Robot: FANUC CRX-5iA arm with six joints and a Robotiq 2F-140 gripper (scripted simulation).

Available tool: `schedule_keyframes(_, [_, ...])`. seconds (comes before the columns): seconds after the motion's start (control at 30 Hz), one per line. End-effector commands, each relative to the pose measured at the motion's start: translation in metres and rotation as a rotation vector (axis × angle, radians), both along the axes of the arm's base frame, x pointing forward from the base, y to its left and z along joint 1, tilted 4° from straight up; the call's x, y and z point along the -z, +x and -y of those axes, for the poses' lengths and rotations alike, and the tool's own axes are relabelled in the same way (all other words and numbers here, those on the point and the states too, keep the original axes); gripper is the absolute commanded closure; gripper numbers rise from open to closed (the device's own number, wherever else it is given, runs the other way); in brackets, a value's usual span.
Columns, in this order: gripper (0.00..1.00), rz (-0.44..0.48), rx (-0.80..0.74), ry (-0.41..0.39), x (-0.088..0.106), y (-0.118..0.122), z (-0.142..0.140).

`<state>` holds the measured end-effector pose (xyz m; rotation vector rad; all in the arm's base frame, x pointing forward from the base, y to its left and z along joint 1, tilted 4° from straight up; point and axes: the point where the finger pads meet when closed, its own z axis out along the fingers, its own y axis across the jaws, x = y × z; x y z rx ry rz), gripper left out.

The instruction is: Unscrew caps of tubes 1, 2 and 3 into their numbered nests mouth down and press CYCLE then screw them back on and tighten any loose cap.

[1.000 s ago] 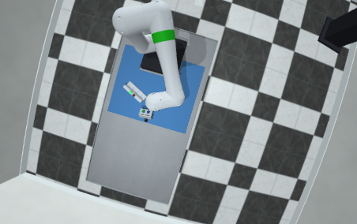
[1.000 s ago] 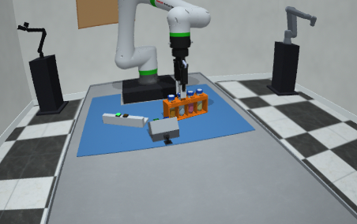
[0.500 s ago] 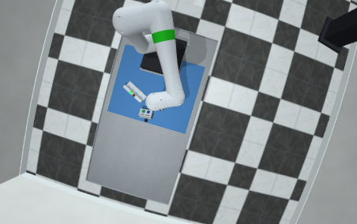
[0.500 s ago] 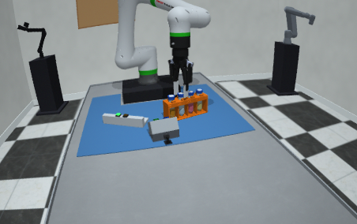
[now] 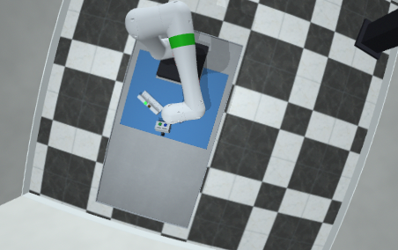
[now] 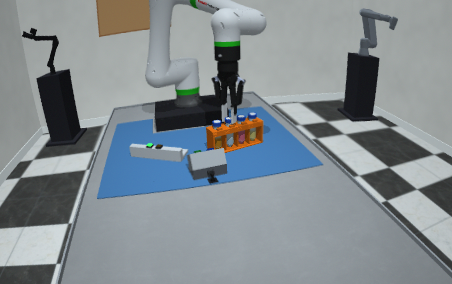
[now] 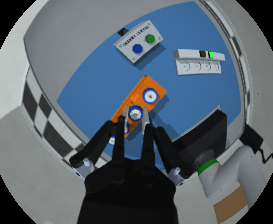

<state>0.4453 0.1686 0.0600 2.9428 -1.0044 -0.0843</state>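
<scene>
The orange station DS [image 6: 244,141] [image 7: 148,88] stands on the blue mat with four blue-capped tubes. My gripper [image 6: 229,116] [image 7: 135,112] points straight down and is shut on the blue cap [image 6: 228,120] [image 7: 135,113] of the second tube from the left in the exterior view, which is tube 3 counted from the arm's base. The cap sits on its tube. The other caps [image 6: 216,122] [image 6: 241,118] [image 6: 252,115] sit on their tubes. The cap tray CT [image 6: 156,152] [image 7: 199,63] [image 5: 150,102] shows a lit green lamp [image 6: 150,145] [image 7: 212,55]. In the top view the arm hides the station.
The small grey desk [image 6: 207,162] [image 7: 140,44] [image 5: 163,126] with the blue key CYCLE [image 7: 137,48] and the green key READY [image 7: 149,39] stands in front of the station. The arm's black base [image 6: 179,117] is behind it. Black pedestals with small robot arms are on the floor beside the table.
</scene>
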Motion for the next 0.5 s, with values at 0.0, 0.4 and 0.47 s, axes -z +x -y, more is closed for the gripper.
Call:
schedule_keyframes(0.0, [1.00,0.000,0.000,0.000,0.0000,0.0001,0.0000])
schedule_keyframes(0.4, [1.00,0.004,0.349,-0.021,0.0003,0.0001,0.0000])
schedule_keyframes(0.47, [1.00,0.005,0.399,-0.025,0.0003,0.0001,0.0000])
